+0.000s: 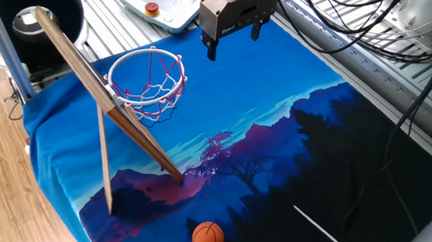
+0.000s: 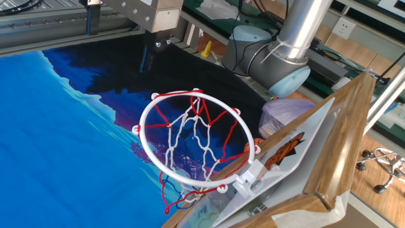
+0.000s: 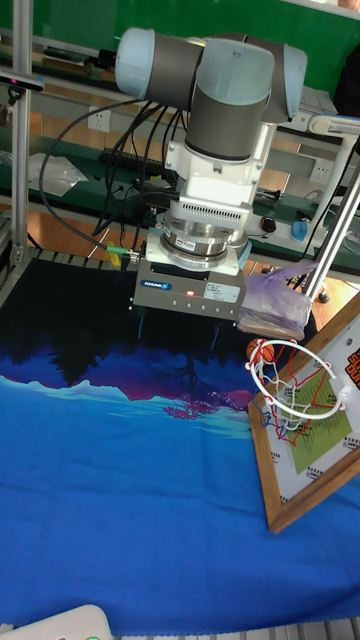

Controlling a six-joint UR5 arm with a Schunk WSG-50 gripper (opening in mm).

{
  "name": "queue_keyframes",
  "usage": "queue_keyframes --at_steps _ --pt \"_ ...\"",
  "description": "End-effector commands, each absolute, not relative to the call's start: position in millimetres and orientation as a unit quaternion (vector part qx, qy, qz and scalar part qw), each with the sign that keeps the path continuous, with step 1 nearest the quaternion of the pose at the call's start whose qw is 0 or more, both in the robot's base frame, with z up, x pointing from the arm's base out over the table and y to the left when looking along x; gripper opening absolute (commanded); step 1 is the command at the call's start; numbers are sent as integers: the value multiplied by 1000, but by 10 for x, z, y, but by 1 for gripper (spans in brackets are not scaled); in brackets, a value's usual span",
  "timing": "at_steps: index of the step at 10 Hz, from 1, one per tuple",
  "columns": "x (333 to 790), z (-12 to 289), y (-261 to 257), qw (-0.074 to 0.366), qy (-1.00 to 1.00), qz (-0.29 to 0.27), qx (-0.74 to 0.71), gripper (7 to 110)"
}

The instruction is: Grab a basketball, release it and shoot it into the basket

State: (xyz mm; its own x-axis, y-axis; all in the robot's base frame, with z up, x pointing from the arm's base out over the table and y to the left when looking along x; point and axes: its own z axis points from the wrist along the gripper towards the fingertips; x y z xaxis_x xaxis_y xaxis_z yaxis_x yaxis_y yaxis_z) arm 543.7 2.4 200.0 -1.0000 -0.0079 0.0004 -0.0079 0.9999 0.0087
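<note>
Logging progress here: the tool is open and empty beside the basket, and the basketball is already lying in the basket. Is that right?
Not quite. The basketball is not in the basket; it lies on the blue cloth, well apart from it, as one fixed view shows. The tool is indeed open and empty beside the basket.

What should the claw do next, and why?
Probably swing the claw across the cloth until it is over the ball. The claw hangs open and empty up beside the hoop, while the ball lies far off near the cloth's opposite edge, so nothing can be grabbed from here.
</note>
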Motion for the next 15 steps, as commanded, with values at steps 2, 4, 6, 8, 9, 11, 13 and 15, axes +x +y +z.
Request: queue_keyframes --at_steps 2,4,6,8,9,11,13,15 --pt "5440 2023 377 -9 -990 -69 122 109" --pt "5451 2011 406 -10 -990 -72 124 7" --pt "5466 2000 439 -13 -990 -74 122 7" --pt "5534 1980 421 -27 -990 -67 121 7" --pt "5601 1964 375 -41 -989 -61 127 7" --pt "5621 1965 337 -48 -988 -59 132 7" --pt "5653 1973 323 -54 -987 -55 138 7" --pt "5747 1976 234 -71 -986 -34 147 7"
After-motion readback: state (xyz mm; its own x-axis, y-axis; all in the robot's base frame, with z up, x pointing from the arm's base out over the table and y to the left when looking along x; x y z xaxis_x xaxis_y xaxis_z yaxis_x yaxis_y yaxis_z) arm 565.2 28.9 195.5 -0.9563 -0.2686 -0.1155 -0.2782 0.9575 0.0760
